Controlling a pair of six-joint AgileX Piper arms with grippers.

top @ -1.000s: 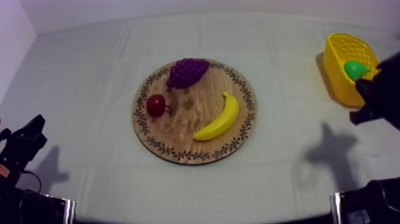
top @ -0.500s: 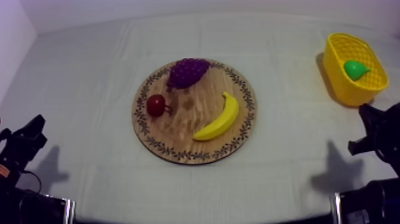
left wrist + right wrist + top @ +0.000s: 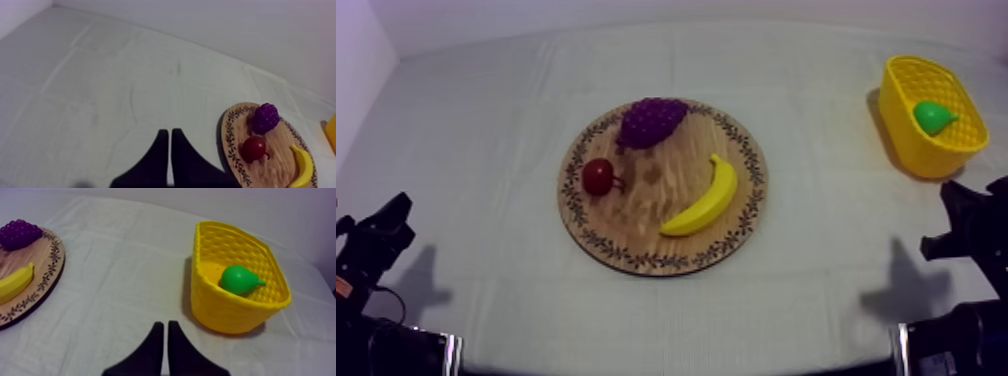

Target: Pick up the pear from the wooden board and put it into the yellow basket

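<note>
The green toy pear (image 3: pixel 240 280) lies inside the yellow plastic basket (image 3: pixel 220 308); the right gripper (image 3: pixel 163 324), fingers pressed together (empty) near it, might tip it if swung carelessly.

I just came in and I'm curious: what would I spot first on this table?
Probably the bright yellow basket at the table's right side, with a green pear lying inside it. Next comes the round wooden board in the middle, holding purple grapes, a small red fruit and a banana.
</note>
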